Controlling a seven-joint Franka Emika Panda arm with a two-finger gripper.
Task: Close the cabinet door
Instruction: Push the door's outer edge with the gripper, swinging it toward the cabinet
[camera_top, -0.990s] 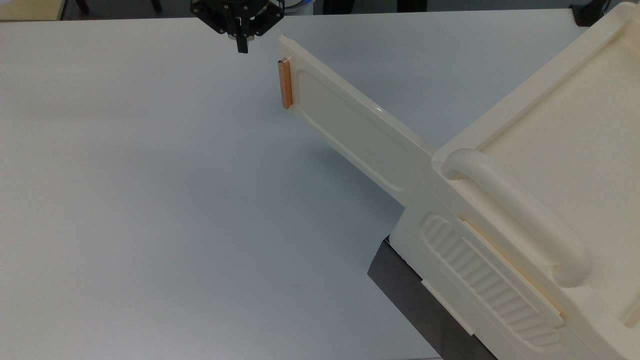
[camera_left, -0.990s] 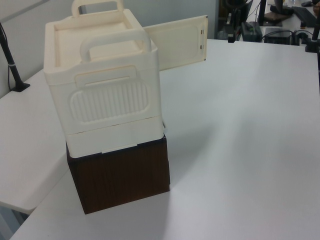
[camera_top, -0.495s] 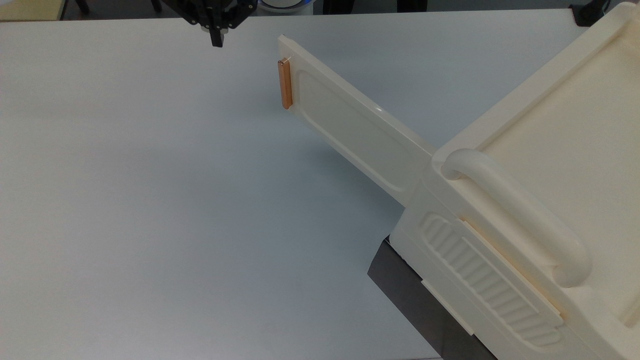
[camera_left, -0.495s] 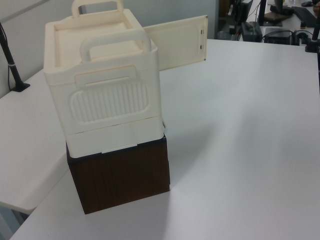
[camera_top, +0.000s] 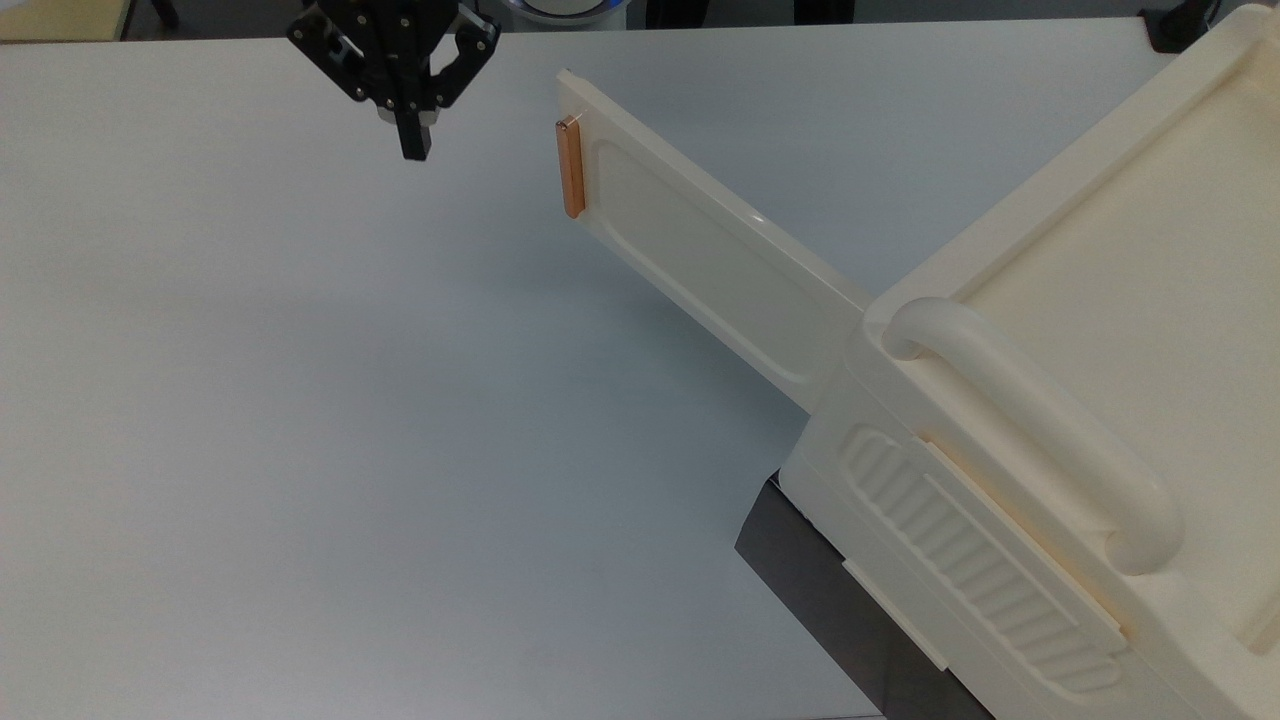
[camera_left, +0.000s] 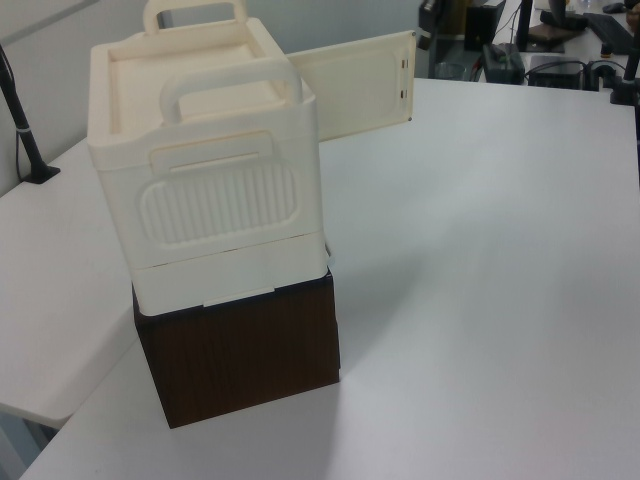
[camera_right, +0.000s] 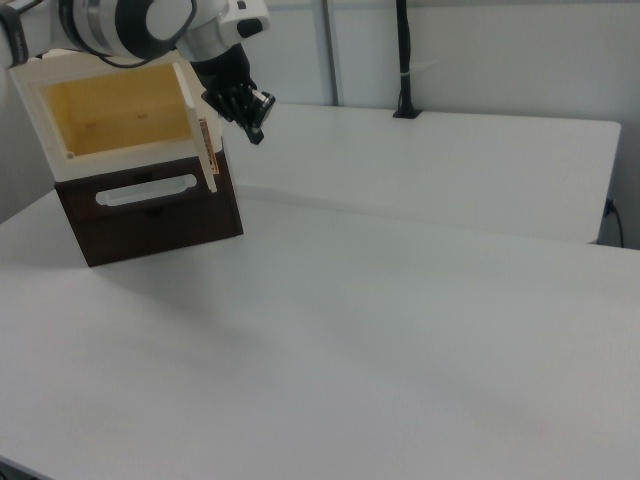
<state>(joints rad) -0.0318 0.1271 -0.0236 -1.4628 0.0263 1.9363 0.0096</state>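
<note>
The cabinet door (camera_top: 700, 245) stands wide open, swung out from the cabinet (camera_top: 1090, 400) so that it reaches across the worktop (camera_top: 300, 400) toward the top view's upper left. Its outer face shows a sunken rounded-rectangle panel, and a narrow copper-orange strip handle (camera_top: 571, 166) runs along its free end. In the left view the door (camera_left: 355, 85) sticks out behind the cabinet (camera_left: 210, 190) to the left view's right. In the right view the door (camera_right: 205, 140) is seen almost edge-on at the right side of the cabinet's open front, where a yellowish inner compartment (camera_right: 115, 115) is bare to the camera.

The cabinet is a cream box with a thick rounded bar handle (camera_top: 1040, 430) on top and a ribbed side panel (camera_top: 980, 570). It sits on a dark brown base (camera_left: 240, 350), which has a pale drawer pull (camera_right: 145, 190) across its front in the right view.

The gripper (camera_top: 413, 150) hangs above the worktop to the top view's left of the door's free end, near the strip handle but clearly apart from it. Its two fingers are pressed together and hold nothing. In the right view the gripper (camera_right: 257, 135) sits just beside the door's edge, pointing down and to the right view's right.
</note>
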